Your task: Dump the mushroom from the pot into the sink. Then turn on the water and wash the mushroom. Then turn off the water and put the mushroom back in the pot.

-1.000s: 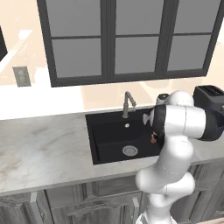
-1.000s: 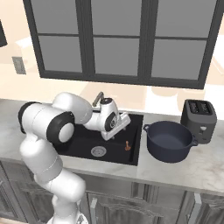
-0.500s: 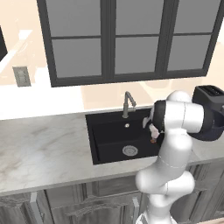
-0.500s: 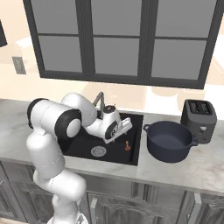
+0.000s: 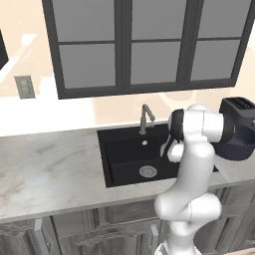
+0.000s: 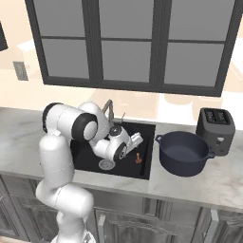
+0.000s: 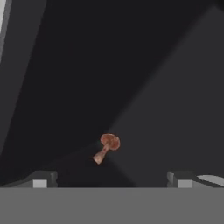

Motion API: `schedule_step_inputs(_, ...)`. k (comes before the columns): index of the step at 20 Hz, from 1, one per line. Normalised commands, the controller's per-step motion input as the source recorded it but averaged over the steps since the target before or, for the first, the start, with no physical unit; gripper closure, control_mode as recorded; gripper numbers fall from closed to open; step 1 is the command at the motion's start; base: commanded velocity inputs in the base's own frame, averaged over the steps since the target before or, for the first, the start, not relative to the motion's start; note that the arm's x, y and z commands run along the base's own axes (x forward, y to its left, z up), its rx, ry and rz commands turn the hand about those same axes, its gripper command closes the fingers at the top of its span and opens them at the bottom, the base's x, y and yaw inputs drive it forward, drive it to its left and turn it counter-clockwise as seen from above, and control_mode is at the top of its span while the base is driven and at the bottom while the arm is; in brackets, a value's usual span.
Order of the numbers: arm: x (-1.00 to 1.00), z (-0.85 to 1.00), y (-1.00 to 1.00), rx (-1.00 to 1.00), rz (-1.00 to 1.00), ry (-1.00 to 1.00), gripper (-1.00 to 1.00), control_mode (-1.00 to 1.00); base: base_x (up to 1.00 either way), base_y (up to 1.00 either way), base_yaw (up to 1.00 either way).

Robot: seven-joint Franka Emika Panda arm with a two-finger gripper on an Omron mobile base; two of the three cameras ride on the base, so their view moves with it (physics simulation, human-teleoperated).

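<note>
The mushroom [image 7: 106,147], a small reddish-brown cap on a pale stem, lies on the floor of the black sink [image 7: 131,65]. In the right base view the mushroom [image 6: 138,158] sits near the sink's [image 6: 144,130] right front corner. My gripper [image 6: 136,140] hangs low inside the basin, just above and left of it. Seen from the hand, the gripper [image 7: 111,181] is open, its two fingertips [image 7: 41,180] spread wide with nothing between them. The navy pot [image 6: 184,152] stands upright on the counter right of the sink, partly behind my arm as pot [image 5: 239,145].
The grey faucet [image 5: 146,117] rises at the sink's back edge, also seen as faucet [image 6: 108,112]. A round steel drain [image 5: 148,171] is in the basin floor. A black toaster [image 6: 216,129] stands behind the pot. Marble counter [image 5: 50,169] stretches to the left.
My hand has sunk lower into the sink and drawn closer to the mushroom. The jaws stayed wide. Mushroom and pot have not moved.
</note>
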Motion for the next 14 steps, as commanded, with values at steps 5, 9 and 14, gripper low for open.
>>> schedule_step_inputs(5,0.37,-0.19,0.14,-0.03,-0.10,-0.03,-1.00,-1.00,0.00,0.00,0.00)
schedule_step_inputs(9,0.38,-0.14,0.14,-0.01,-0.11,0.00,-1.00,-1.00,0.00,0.00,0.00)
schedule_step_inputs(14,0.37,-0.11,0.24,0.03,-0.11,0.00,-1.00,-1.00,0.00,0.00,0.00)
